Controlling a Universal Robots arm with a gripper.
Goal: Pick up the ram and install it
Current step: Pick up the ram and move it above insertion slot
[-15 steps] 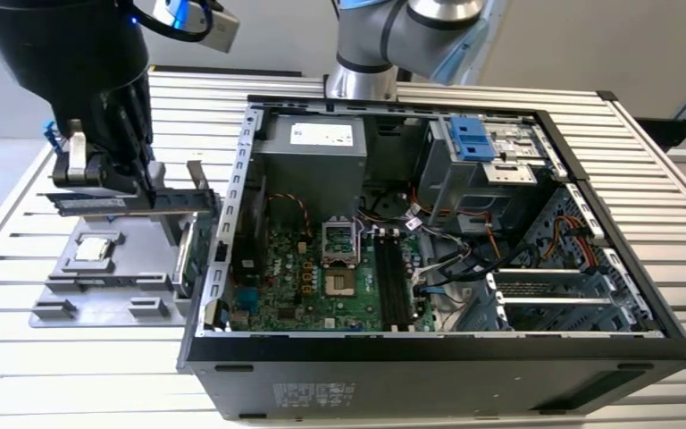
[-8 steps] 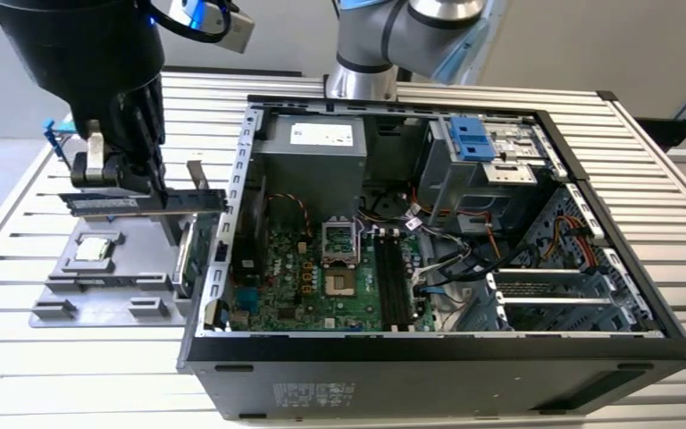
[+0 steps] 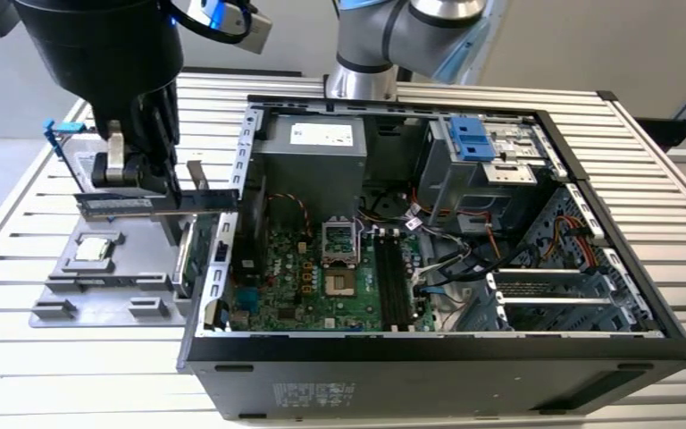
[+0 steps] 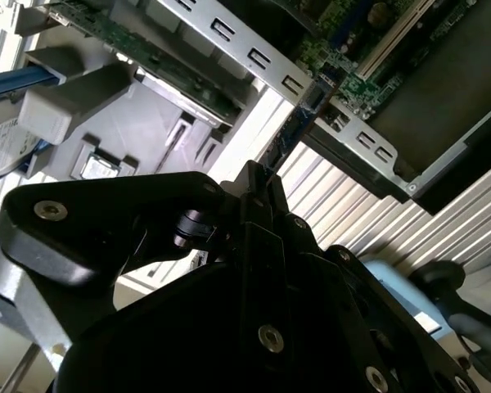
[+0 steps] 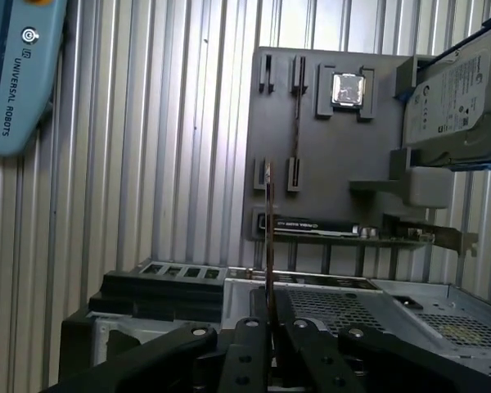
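In the exterior view my gripper (image 3: pixel 138 189) is shut on the ram (image 3: pixel 111 205), a thin bluish-green stick held level and on edge. It hangs above the grey parts tray (image 3: pixel 69 299), just outside the open computer case (image 3: pixel 439 357). In the first wrist view the ram (image 5: pixel 268 221) shows edge-on, rising from between the black fingers (image 5: pixel 250 340) of the gripper (image 5: pixel 268 327). The second wrist view shows the gripper (image 4: pixel 258 176) with the ram (image 4: pixel 293 135) pointing toward the case wall. The motherboard's black slots (image 3: pixel 391 281) lie inside the case, to the exterior view's right of the gripper.
The tray (image 5: pixel 335 155) carries a square processor (image 5: pixel 348 90), a silver hard drive (image 5: pixel 454 98) with blue rails and an expansion card (image 5: pixel 352 229). A teach pendant (image 5: pixel 16 74) lies on the slatted table (image 3: pixel 104 366). Cables, a power supply (image 3: pixel 319 147) and drive cages crowd the case.
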